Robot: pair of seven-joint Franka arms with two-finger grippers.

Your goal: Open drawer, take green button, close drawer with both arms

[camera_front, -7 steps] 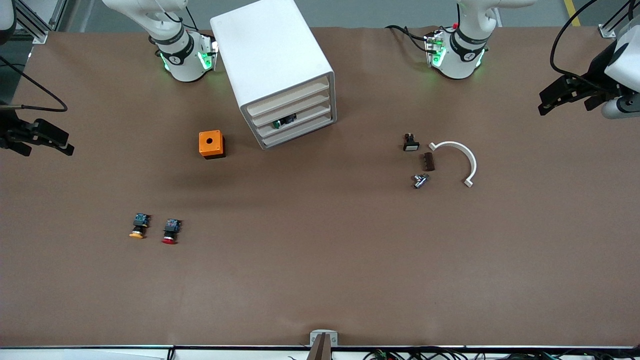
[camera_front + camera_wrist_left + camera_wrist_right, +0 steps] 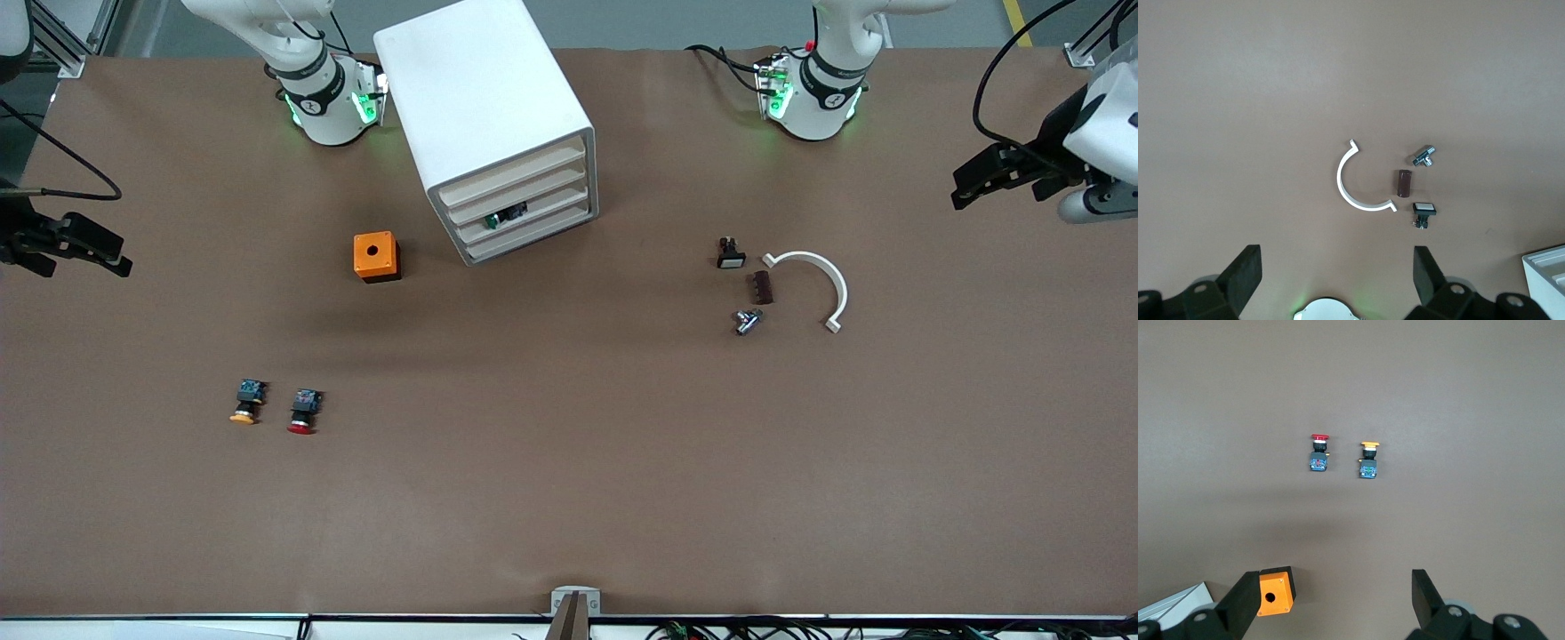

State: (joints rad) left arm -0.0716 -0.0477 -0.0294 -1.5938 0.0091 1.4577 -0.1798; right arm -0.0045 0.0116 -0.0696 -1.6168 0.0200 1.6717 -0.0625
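Observation:
The white four-drawer cabinet (image 2: 484,107) stands between the two arm bases, its front turned toward the front camera. The drawer (image 2: 542,213), third from the top, sits flush with the others. The green-capped button (image 2: 494,220) shows in the gap at that drawer. My left gripper (image 2: 996,182) hangs open over the left arm's end of the table, empty in its wrist view (image 2: 1337,265). My right gripper (image 2: 82,256) hangs open over the right arm's end, also empty (image 2: 1335,588). Both are well apart from the cabinet.
An orange box (image 2: 376,256) with a hole sits beside the cabinet. A red-capped button (image 2: 302,413) and an orange-capped one (image 2: 246,404) lie nearer the front camera. Toward the left arm's end lie a white curved piece (image 2: 837,276), a brown block (image 2: 762,287), a metal fitting (image 2: 745,321) and a black switch (image 2: 730,255).
The left arm's wrist has barely moved. The right gripper, cabinet and loose parts have not moved.

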